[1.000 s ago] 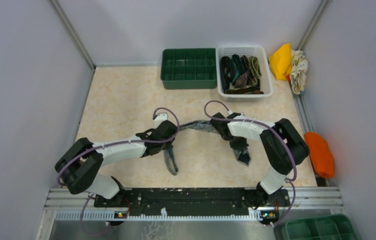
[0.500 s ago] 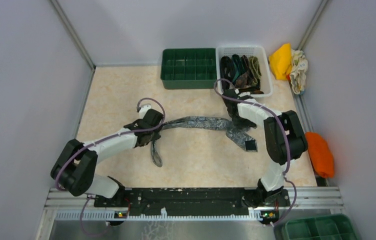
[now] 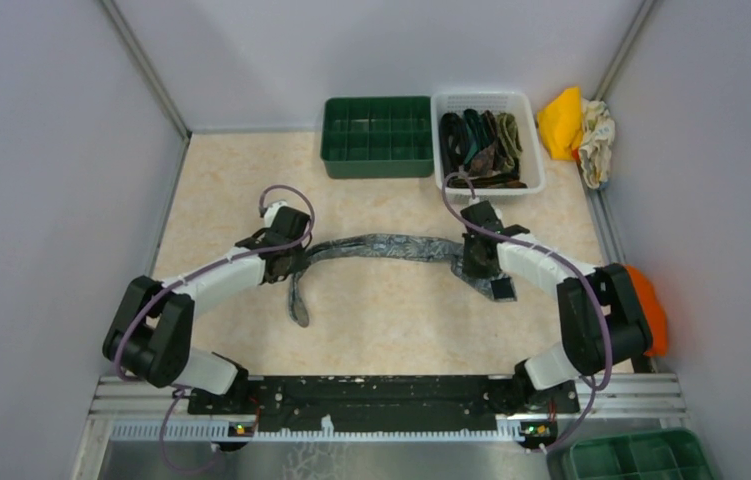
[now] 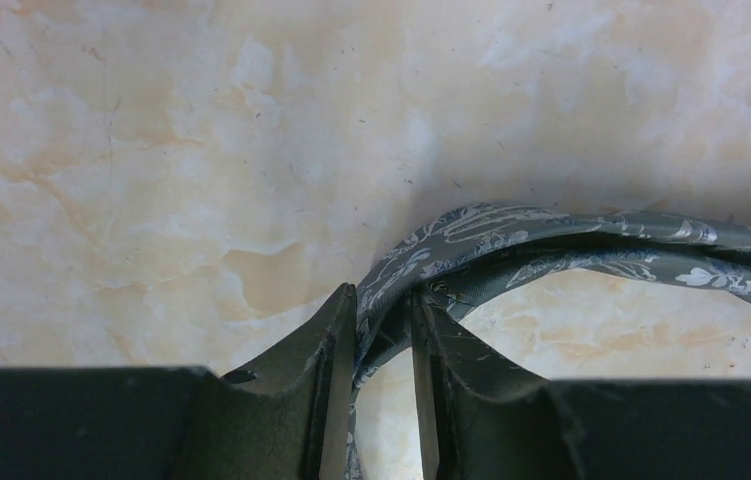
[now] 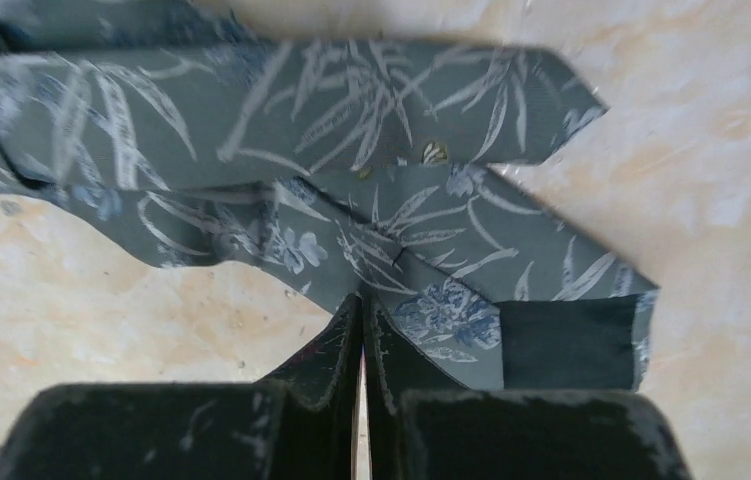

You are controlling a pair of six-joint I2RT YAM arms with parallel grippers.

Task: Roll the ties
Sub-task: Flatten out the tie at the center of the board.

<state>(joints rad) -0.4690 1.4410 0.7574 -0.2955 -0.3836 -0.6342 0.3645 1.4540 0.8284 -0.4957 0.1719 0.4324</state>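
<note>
We show the grey tie (image 3: 381, 246) lying as a shallow arch on the table (image 3: 391, 330), on the near side of the white basket (image 3: 536, 150) and running off to the basket's left. The right gripper (image 5: 363, 330), just nearward of the basket, has its fingers pressed almost together on the folded wide end. The left gripper (image 4: 383, 330), well to the basket's left, has its fingers parted around the narrow part, whose tail trails toward the arm bases. We judge that the left gripper has let go after pulling the strip straighter, ready for rolling. The basket holds a heap of further ties (image 3: 481, 145), dark and unrolled. In the green divided tray (image 3: 327, 135) just beside its left wall, we see nothing in the compartments.
</note>
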